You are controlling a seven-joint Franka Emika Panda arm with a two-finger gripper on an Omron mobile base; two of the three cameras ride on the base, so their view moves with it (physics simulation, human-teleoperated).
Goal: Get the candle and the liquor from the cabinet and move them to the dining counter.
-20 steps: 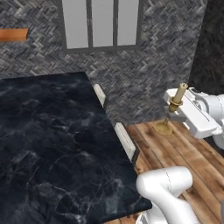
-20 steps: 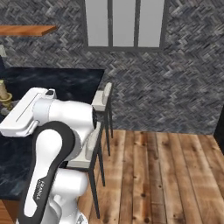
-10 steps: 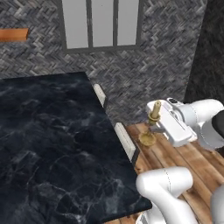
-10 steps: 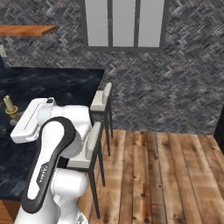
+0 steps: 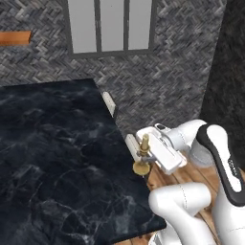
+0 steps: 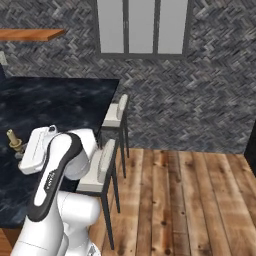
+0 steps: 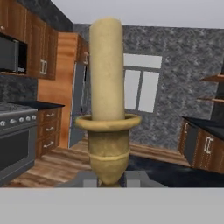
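My gripper (image 5: 145, 156) is shut on the candle (image 5: 144, 143), a cream-yellow stick in a brass holder with a round flat base. The candle hangs upright just over the right edge of the dining counter (image 5: 57, 158), a black marble-look slab. From the right base view the candle (image 6: 13, 139) shows above the counter (image 6: 65, 100), ahead of the white hand and gripper (image 6: 19, 149). In the hand view the candle (image 7: 107, 109) stands close up between the gripper (image 7: 109, 178) fingertips. The liquor is out of view. Reddish-brown wall cabinets (image 7: 37, 48) show far off.
Two stools (image 6: 117, 117) (image 6: 97, 167) stand at the counter's right side, just under the hand. A wooden shelf (image 5: 14, 37) and a window (image 5: 112, 26) are on the stone wall behind. A stove (image 7: 17, 131) stands across the wooden floor (image 6: 190, 200).
The arm has swung left and down with the candle, from over the wooden floor to the counter's right edge. The grip has stayed shut.
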